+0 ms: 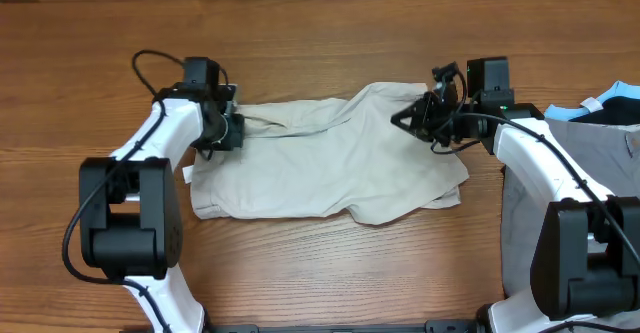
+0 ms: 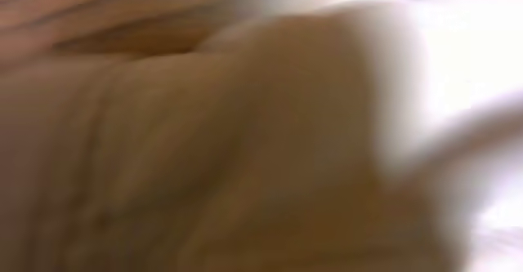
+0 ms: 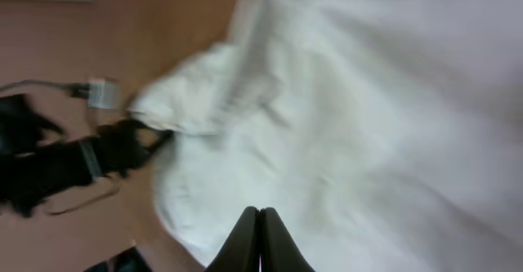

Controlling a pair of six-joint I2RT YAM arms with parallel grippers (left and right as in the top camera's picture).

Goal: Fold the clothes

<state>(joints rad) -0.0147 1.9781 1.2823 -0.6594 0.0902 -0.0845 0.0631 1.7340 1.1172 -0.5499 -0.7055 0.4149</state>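
Note:
The clothes [image 1: 330, 163], a pair of beige shorts, lie spread across the middle of the table, with a small white tag [image 1: 187, 174] at their left edge. My left gripper [image 1: 236, 128] sits at the upper left corner of the shorts, and creases run from it into the cloth. The left wrist view is filled by blurred beige cloth [image 2: 245, 141], and its jaws are hidden. My right gripper [image 1: 398, 120] hovers over the upper right part of the shorts. In the right wrist view my right gripper [image 3: 259, 211] is shut, tips together, with the pale cloth [image 3: 368, 125] beyond it.
A grey garment [image 1: 600, 158] lies at the right edge, with a black and light-blue garment [image 1: 612, 98] behind it. Bare wooden table [image 1: 320, 33] runs along the back and in front of the shorts. The left arm [image 3: 57, 162] shows in the right wrist view.

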